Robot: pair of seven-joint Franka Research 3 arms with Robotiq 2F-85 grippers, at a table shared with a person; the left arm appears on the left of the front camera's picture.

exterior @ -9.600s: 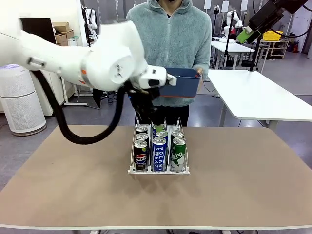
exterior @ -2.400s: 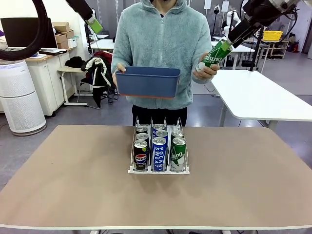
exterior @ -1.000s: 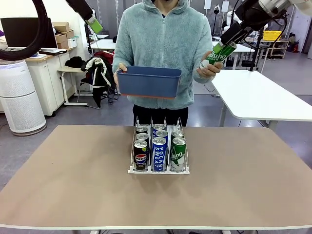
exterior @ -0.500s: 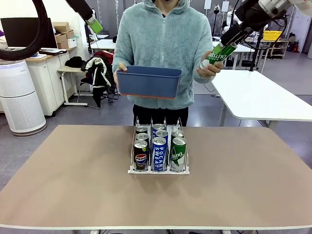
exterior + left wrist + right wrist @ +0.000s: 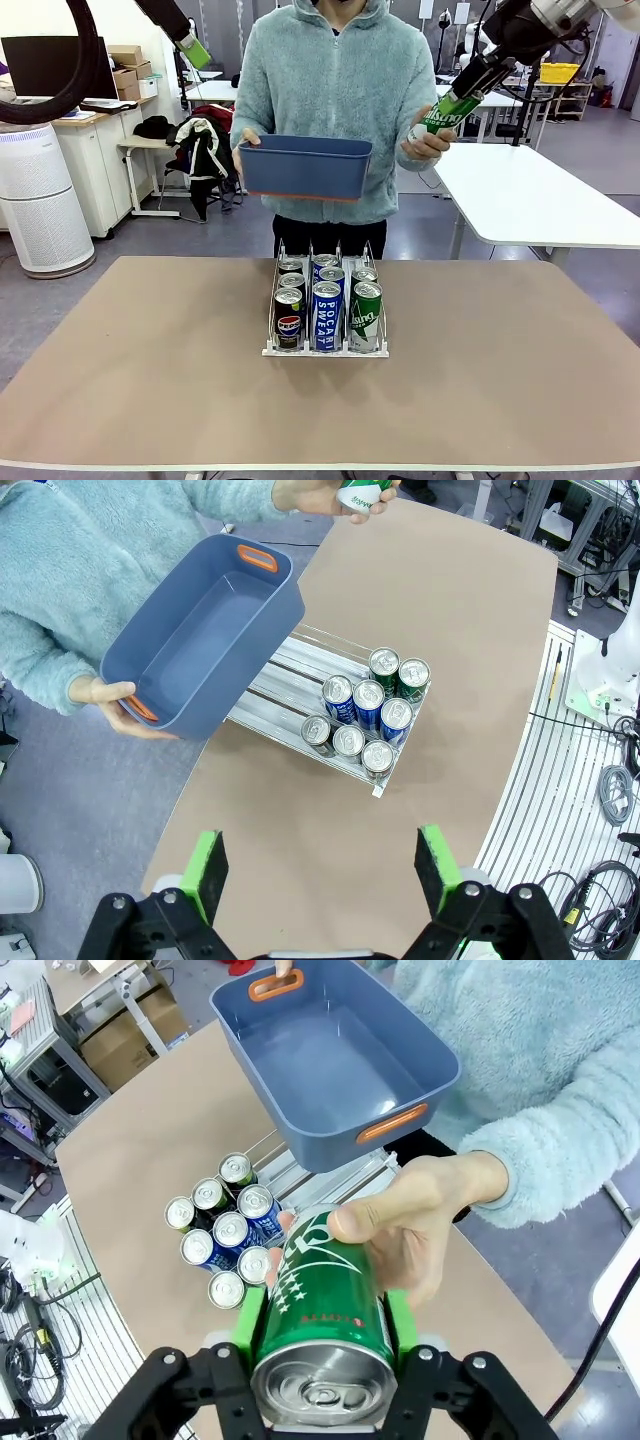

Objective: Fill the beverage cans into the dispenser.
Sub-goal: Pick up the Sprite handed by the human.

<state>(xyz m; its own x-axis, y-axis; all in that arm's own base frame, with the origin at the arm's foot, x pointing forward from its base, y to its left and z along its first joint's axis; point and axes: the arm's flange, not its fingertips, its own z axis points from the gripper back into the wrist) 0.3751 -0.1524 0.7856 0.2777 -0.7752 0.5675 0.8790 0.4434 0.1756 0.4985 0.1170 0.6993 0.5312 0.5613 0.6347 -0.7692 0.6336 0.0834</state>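
We begin with the tabletop (image 5: 500,380), which lies well below both end effectors and carries the dispenser (image 5: 326,310) near its middle. In the front view the dispenser sits below and to the left of the right end effector (image 5: 470,88). In the right wrist view it appears beyond the end effector fingers, with the silver tops of the stored cans (image 5: 222,1235) facing up.

The person stands at the far side and holds the dark-blue bin (image 5: 305,167) in one hand. The bin hangs above the dispenser's far end, between the two end effectors.

The right end effector is raised high at the person's side. Its green pads (image 5: 400,1322) are closed on the upper part of the green can (image 5: 441,112). The person's hand (image 5: 428,142) grips the lower part of the same can, so both hold it at this moment. The can's long axis is tilted and runs in line with the end effector fingers, with the silver top toward the wrist.

The left end effector (image 5: 325,865) hangs high above the tabletop with its jaws wide and nothing between them. The dispenser lies below and ahead of it.

We judge the step in hand to be the handover. The right arm is the one with the can. We expect the can to need righting to vertical before it enters a lane.
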